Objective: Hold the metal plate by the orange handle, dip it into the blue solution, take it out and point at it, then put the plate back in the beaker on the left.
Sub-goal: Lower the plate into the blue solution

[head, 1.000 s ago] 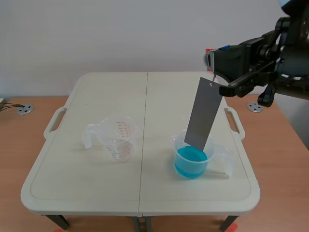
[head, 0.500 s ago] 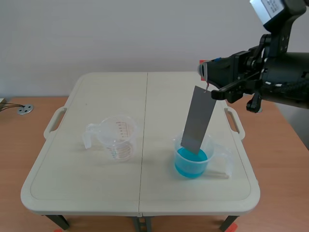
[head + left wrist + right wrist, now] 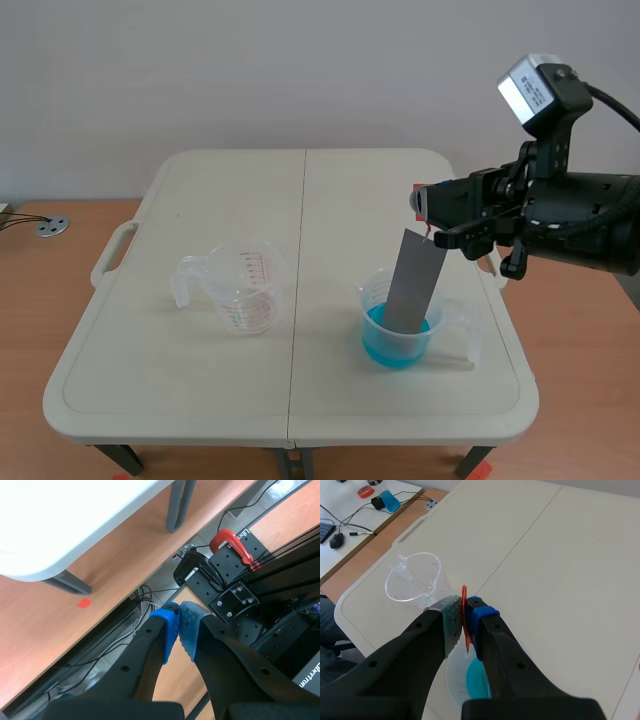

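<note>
The pale folding table [image 3: 200,400] fills the middle of the room. The right arm [image 3: 580,215] comes in from its side and hangs over the table's right half, a camera box riding on top of it.

The grey metal plate [image 3: 415,280] hangs from that arm. It is nearly upright, with its top leaning a little toward the arm. Its lower end is down inside the blue beaker [image 3: 385,352], at the solution [image 3: 395,345]. How deep it sits I can't tell from here. The blue beaker stands on the right half of the table, its grip turned toward the right edge.

The empty beaker [image 3: 245,290] stands on the left half, well apart from the blue one. It is clear, with red marks up its wall, and its grip points to the left.

The right gripper [image 3: 463,612] is directly above the blue beaker. Its two fingers are closed tight on the thin orange handle [image 3: 464,595] at the plate's top, and a sliver of orange sticks out past the pads.

The left gripper [image 3: 179,625] is off the table, out past the table edge and over the wooden desk top. Its blue pads are pressed together with nothing between them. Ahead of it are a table leg [image 3: 177,505], some cables and a black bracket with a red clamp [image 3: 232,542].
</note>
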Controlling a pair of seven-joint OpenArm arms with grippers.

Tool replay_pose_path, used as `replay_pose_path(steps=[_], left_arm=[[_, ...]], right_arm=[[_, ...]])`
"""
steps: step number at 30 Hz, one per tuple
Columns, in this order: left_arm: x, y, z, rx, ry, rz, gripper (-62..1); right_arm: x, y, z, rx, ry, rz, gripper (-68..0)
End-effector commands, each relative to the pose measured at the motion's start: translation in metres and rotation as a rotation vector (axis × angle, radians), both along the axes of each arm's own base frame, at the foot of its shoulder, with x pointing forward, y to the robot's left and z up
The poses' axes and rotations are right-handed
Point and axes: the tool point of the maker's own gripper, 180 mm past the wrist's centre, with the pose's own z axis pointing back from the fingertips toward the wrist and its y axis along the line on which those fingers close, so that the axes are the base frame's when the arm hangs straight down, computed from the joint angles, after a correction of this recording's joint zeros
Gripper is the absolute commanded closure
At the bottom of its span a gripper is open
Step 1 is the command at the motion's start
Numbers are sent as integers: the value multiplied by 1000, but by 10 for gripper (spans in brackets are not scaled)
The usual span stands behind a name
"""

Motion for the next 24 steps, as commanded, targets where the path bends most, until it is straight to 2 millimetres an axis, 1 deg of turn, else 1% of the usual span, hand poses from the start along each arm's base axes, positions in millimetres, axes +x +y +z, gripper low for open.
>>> replay_pose_path(steps=[1, 7, 19, 24], left_arm=[[2, -6, 4, -26, -10, 0, -27], [2, -6, 4, -26, -10, 0, -27], [2, -6, 4, -27, -11, 0, -27], [2, -6, 4, -27, -11, 0, -27]], right_arm=[[3, 1, 9, 18, -34, 4, -11], [3, -1, -5, 18, 8, -3, -11], [0, -8, -32, -41, 74, -16, -11], [-1, -10, -37, -51, 88, -18, -11]])
